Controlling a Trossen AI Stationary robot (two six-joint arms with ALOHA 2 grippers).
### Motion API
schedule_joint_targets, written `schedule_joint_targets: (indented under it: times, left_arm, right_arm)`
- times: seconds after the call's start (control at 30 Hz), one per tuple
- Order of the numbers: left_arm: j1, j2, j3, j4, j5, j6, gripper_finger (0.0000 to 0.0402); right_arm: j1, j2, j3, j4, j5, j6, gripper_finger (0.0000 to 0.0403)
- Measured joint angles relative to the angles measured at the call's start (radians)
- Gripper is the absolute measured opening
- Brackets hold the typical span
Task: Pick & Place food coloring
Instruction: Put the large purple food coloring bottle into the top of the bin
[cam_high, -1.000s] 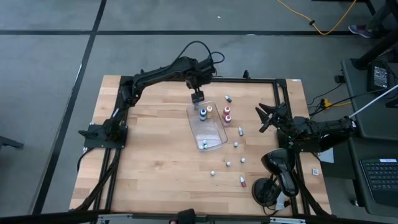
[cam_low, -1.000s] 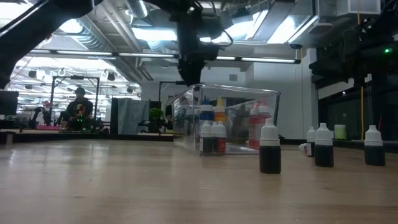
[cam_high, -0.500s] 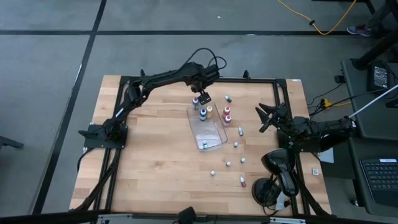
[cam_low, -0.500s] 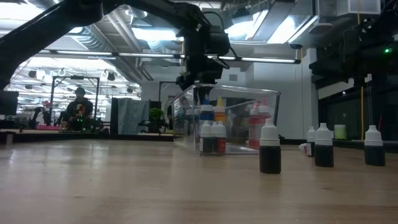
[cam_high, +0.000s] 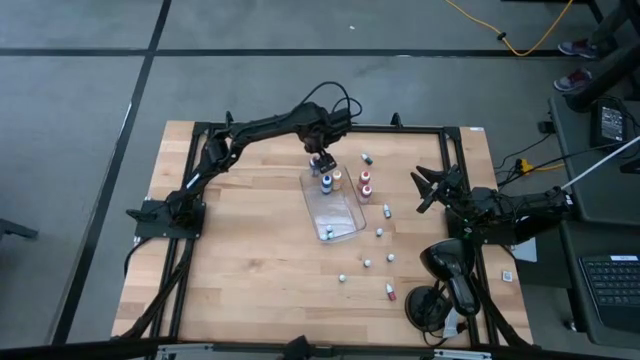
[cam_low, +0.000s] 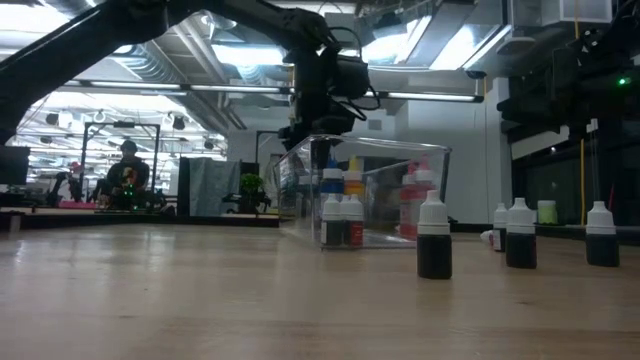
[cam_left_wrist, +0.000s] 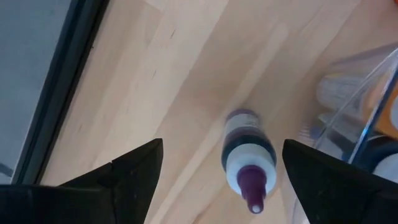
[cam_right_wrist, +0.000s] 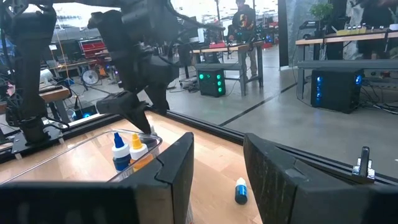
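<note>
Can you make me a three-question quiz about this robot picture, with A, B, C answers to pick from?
1. Where is the left gripper?
A. Over a small bottle just outside the tray's far end
B. At the table's near edge
C. Off the table, over the floor

2. What does the tray look like?
A. Red
B. Clear plastic
C. Black

3. How are the left gripper's fingers?
A. Shut on a bottle
B. Shut with nothing in them
C. Open, one on each side of the bottle

Answers:
1 A: the left wrist view looks down on the bottle standing on the wood beside the tray wall.
2 B: the bottles inside show through its walls.
3 C: bare wood shows between each finger and the bottle.

The right gripper rests at the table's right side.
</note>
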Motion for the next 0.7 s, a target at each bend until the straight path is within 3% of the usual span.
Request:
schedule_joint_targets:
  times: [0.2,0.7]
  left_arm:
    - [0.000,-0.002,-0.061,0.005,0.034,0.005,0.0324]
    - [-0.010,-0.004,-0.060,0.025,0.014,0.060,0.0316]
  right_arm:
    - [0.000,0.000,0.000,0.000,0.000,0.000,0.0142]
    - [0.000,0.000,0.000,0.000,0.000,0.000,0.0142]
